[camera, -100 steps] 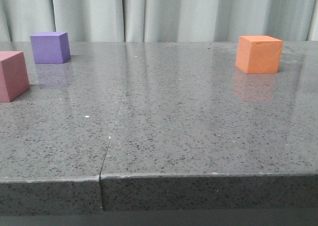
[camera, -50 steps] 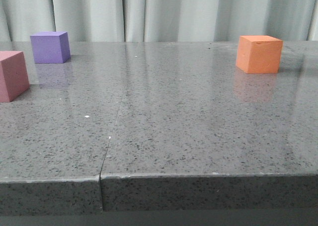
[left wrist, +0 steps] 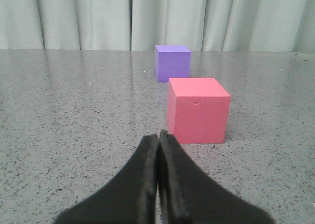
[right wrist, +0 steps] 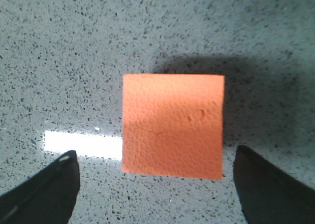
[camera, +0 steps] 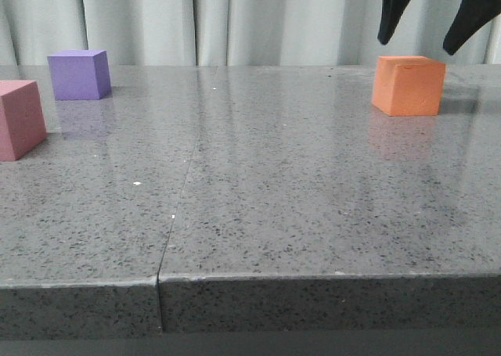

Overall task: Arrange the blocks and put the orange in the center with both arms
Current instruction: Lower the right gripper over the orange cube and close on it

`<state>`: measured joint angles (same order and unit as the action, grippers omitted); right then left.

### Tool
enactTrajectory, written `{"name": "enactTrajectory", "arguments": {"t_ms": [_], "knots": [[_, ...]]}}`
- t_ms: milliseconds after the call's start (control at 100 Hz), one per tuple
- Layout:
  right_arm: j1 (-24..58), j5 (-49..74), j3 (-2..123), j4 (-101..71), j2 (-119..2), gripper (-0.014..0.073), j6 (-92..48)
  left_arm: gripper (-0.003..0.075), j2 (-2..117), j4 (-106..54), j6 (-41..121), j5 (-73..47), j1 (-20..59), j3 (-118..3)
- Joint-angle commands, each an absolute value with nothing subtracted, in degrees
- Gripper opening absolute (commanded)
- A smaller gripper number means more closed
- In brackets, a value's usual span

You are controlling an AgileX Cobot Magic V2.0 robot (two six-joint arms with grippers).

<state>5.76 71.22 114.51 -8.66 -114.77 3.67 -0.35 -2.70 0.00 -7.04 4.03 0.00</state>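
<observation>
Right gripper (camera: 429, 29) hangs wide open directly above the orange cube (camera: 408, 85), holding nothing; in the right wrist view its two dark fingers (right wrist: 42, 184) stand on either side of the orange top face (right wrist: 172, 125), apart from it. Left gripper (left wrist: 158, 150) is fully closed, its two fingers pressed together and empty, low over the table and pointing at the pink cube (left wrist: 198, 110).

Nearest in the front view is the grey speckled stone table (camera: 258, 215), polished enough to show reflections, with a thin seam running away from its front edge. At about 9 o'clock the pink cube (camera: 19, 119) sits partly cut by the picture edge. Farther, at about 10 o'clock, is the purple cube (camera: 77, 74), and at about 2 o'clock the orange one, well apart from both. Behind the table hangs a pale pleated curtain (camera: 235, 19).

The orange cube looks like matte foam: a fine pebbled skin, a small dent and a faint crease on top. I judge it light and a little soft, so it should give slightly under pressure and not slip easily. The best hold seems to be on two opposite flat side faces, near the middle of their height, with the fingers square to the faces so it does not twist. The smooth table may let it slide if it is pushed from one side only.
</observation>
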Motion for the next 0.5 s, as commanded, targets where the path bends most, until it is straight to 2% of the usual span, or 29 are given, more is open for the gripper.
{"name": "enactTrajectory", "arguments": {"t_ms": [0, 490], "knots": [[5.7, 70.5, 116.7, -9.4, -112.6, 0.0625, 2.9, -0.002, -2.0, -2.9, -0.4, -2.6, 3.9, 2.4], [5.7, 67.8, 116.7, -9.3, -117.8, 0.0613, 2.9, -0.002, -2.0, -2.9, -0.4, -2.6, 3.9, 2.4]]}}
